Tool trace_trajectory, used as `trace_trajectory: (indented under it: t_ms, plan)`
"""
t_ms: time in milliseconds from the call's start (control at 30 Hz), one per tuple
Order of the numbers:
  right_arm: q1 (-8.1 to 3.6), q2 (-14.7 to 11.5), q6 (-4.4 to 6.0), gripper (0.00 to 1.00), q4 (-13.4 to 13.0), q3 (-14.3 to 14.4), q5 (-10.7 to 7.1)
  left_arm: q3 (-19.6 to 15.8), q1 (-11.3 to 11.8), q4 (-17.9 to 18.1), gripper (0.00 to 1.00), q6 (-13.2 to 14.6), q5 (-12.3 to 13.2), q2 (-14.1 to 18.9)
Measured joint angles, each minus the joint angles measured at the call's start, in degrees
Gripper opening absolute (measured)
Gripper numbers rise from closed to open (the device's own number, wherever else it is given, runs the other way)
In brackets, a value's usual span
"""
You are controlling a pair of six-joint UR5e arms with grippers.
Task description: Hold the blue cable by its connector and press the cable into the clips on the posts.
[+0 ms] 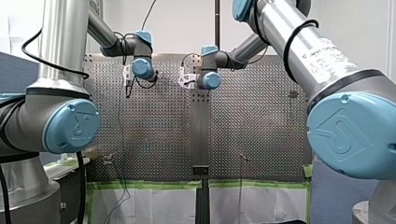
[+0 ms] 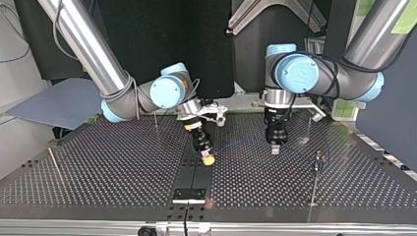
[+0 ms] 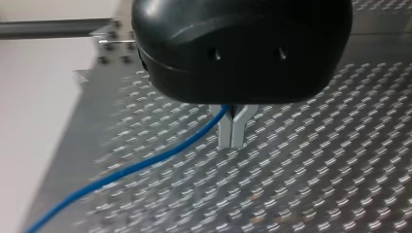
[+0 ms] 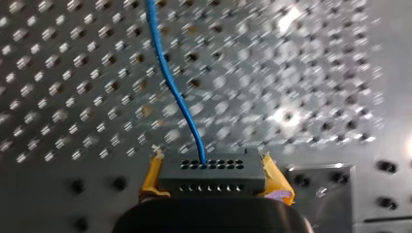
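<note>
In the right wrist view my right gripper (image 4: 212,164) is shut on a dark grey connector block (image 4: 212,177), its yellow pads (image 4: 151,178) pressing both ends. The blue cable (image 4: 176,92) leaves the connector and runs ahead over the perforated plate. In the left wrist view my left gripper (image 3: 231,141) has its metal fingers (image 3: 225,133) shut on the blue cable (image 3: 145,162), which trails away to one side just above the plate. In the top view my right gripper (image 2: 208,159) hangs over the dark centre strip and my left gripper (image 2: 275,147) stands to its right, both low over the table.
Thin upright posts stand on the perforated table (image 2: 108,167): one (image 2: 156,126) behind my right arm's wrist, one (image 2: 54,164) at the top view's left, two (image 2: 317,164) (image 2: 308,129) at its right. A black bracket (image 2: 189,194) sits at the near edge.
</note>
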Motion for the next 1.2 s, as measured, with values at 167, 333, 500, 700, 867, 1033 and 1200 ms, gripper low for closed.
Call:
trace_trajectory:
  t_ms: [167, 333, 500, 700, 867, 1033, 1200]
  plan:
    - [0.06, 0.02, -1.09, 0.00, -1.31, 2.36, 2.10, -1.78, -2.47, 2.49, 0.00, 0.06, -2.44, -2.48]
    - [-0.04, 0.03, -1.36, 0.00, -3.56, 4.92, 3.03, -4.00, -5.15, 5.17, 0.00, -0.29, -5.10, -5.15]
    - [-0.18, 0.03, -1.58, 0.00, -6.10, 7.52, 3.65, -6.27, -7.58, 7.59, 0.00, -0.73, -7.54, -7.59]
    - [-0.26, 0.10, -1.68, 0.00, -9.15, 10.56, 4.27, -7.56, -10.55, 10.58, 0.00, -0.85, -8.64, -10.55]
    - [-0.27, 0.18, -2.07, 0.00, -11.74, 13.16, 4.94, -7.67, -12.50, 13.18, 0.00, -0.72, -8.55, -13.17]
    - [-0.39, 0.31, -2.38, 0.00, -14.51, 15.91, 5.39, -7.71, -13.39, 15.68, 0.00, -1.05, -8.84, -15.64]
    - [-1.77, 1.93, -2.06, 0.00, -16.96, 18.38, 7.09, -7.72, -13.77, 17.71, 0.00, -1.70, -9.61, -18.27]
